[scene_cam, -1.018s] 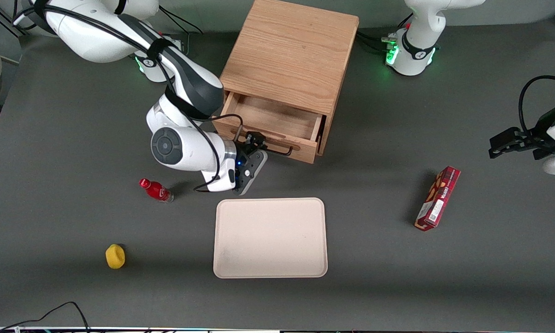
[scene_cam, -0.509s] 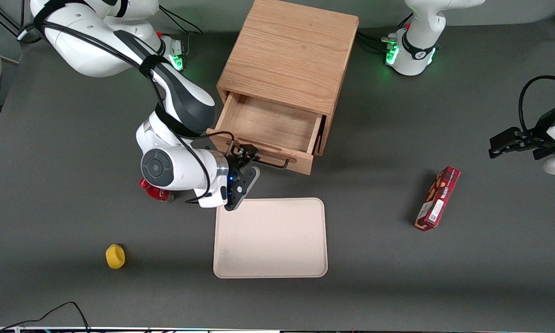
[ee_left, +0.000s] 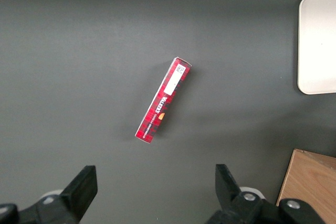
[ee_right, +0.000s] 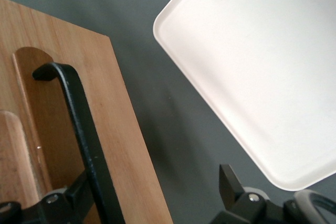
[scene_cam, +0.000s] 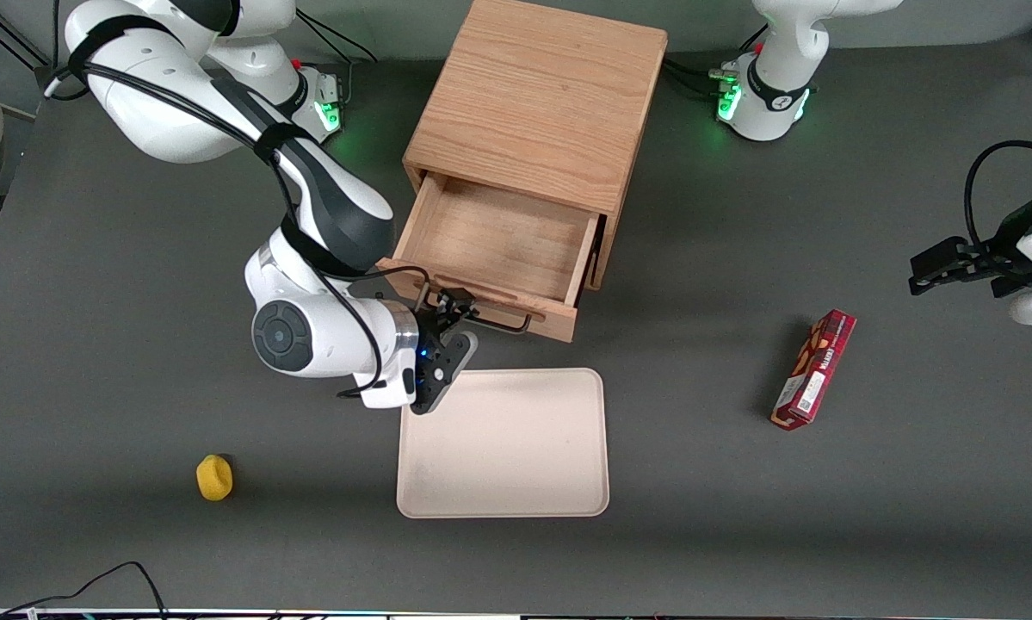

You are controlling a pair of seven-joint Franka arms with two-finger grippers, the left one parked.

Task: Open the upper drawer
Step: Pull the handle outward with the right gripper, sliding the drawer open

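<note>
Dark grey table (scene_cam: 137,258) holds one cabinet (scene_cam: 537,103), one tray (scene_cam: 503,443), one red box (scene_cam: 812,368), one yellow item (scene_cam: 214,477) — the upper drawer (scene_cam: 498,250) stands pulled out, the gripper (scene_cam: 453,313) at its handle (scene_cam: 503,320), fingers spread.

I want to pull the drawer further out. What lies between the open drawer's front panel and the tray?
Only bare table: in the front view a dark strip separates the drawer front from the tray. The gripper is at the handle.

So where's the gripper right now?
The gripper is at the black handle on the upper drawer front, well above the table, with the beige tray nearer the camera.
</note>
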